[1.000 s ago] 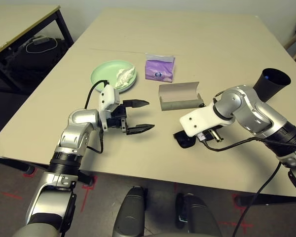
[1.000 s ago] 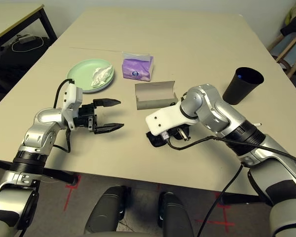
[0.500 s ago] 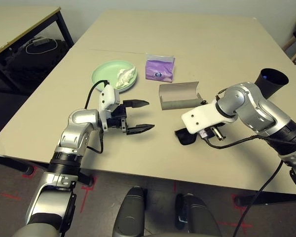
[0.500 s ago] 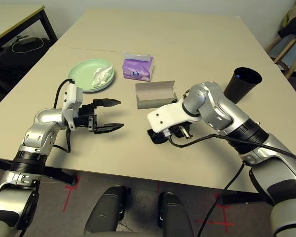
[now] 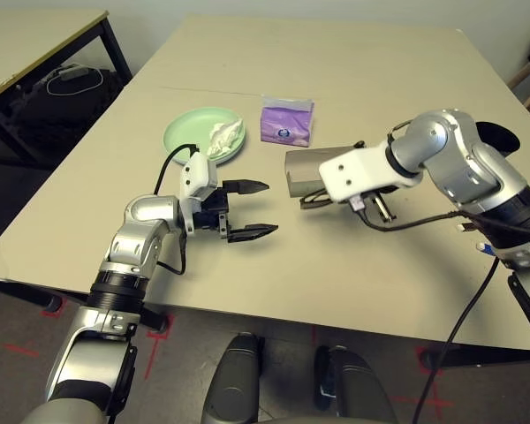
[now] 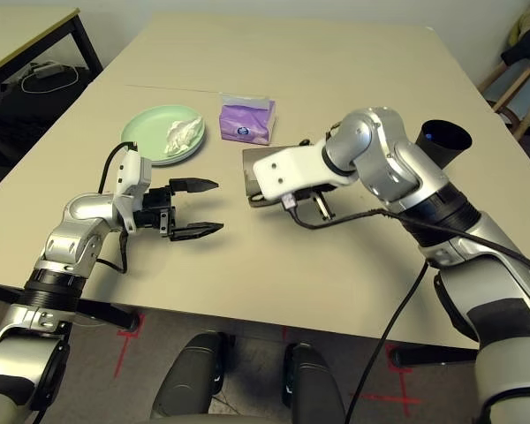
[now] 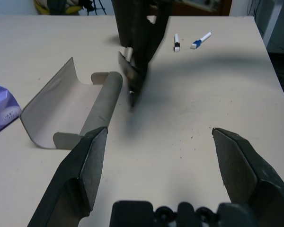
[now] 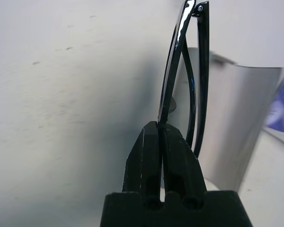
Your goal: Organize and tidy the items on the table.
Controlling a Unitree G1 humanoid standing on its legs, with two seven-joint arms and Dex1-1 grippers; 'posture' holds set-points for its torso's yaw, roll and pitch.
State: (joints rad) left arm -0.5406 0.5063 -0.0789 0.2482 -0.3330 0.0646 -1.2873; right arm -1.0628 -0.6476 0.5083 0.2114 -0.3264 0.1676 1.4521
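Now the right gripper (image 8: 162,130) is clamped tight on the folded black sunglasses (image 8: 189,71), holding them in the air just above the open grey glasses case (image 5: 302,170) on the table (image 5: 336,79). Meanwhile the left gripper (image 5: 254,209) hovers near the case with its fingers spread wide and empty, beside the green plate (image 5: 190,134) with the crumpled tissue (image 5: 223,137).

Even indoor light, soft shadows; wrist views slightly blurred.

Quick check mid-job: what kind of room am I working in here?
Probably an office or lab room: a large light beige table, a second beige table with black metal legs beside it, and red tape marks on the carpet.
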